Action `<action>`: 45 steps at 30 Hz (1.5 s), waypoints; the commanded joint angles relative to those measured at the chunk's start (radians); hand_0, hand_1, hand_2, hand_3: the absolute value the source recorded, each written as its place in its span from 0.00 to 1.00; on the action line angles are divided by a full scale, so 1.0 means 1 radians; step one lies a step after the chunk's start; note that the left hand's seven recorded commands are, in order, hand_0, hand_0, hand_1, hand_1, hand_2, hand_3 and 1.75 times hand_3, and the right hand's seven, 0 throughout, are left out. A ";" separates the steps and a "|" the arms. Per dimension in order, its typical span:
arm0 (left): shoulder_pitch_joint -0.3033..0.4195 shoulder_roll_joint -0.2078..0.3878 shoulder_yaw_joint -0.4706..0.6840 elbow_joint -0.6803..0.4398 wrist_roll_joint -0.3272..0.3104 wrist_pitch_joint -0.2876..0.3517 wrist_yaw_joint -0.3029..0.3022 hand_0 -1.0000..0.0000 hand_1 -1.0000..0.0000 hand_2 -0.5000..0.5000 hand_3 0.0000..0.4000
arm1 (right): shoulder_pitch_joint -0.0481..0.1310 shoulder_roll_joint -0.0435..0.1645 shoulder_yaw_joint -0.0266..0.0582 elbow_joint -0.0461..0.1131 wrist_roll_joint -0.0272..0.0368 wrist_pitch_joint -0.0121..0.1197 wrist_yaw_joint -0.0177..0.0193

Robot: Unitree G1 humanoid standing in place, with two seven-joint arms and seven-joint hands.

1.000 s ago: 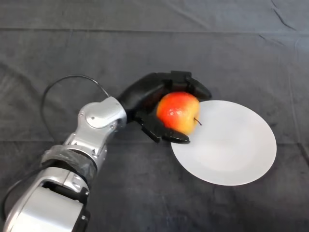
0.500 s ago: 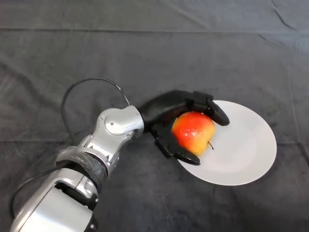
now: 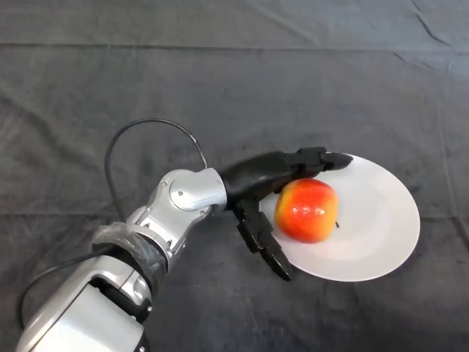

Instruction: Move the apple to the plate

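Dark wrinkled cloth [image 3: 220,73] across the whole frame. White plate [image 3: 381,227] right of centre, red-yellow apple [image 3: 307,210] on its left part. Left hand [image 3: 258,183] spread open around it, fingers straight.

Dark wrinkled cloth [image 3: 220,81] over table.

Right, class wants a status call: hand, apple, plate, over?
Left hand open, fingers spread either side of the apple. Apple sits on the white plate, left part. Nothing in the way.
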 commanded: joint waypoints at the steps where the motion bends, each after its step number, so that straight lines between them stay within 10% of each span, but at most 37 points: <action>1: -0.071 0.016 -0.032 0.002 0.023 0.013 0.006 1.00 1.00 0.50 0.00 | -0.002 -0.017 -0.0152 0.001 0.0005 -0.002 -0.0029; 19: -0.088 0.143 0.095 0.001 -0.046 -0.007 0.041 1.00 1.00 0.50 0.00 | -0.002 -0.017 -0.0153 0.001 0.0003 -0.002 -0.0025; 45: 0.134 0.407 0.455 0.036 -0.241 -0.066 0.074 1.00 1.00 0.50 0.00 | -0.001 -0.017 -0.0151 0.000 -0.0001 -0.002 -0.0030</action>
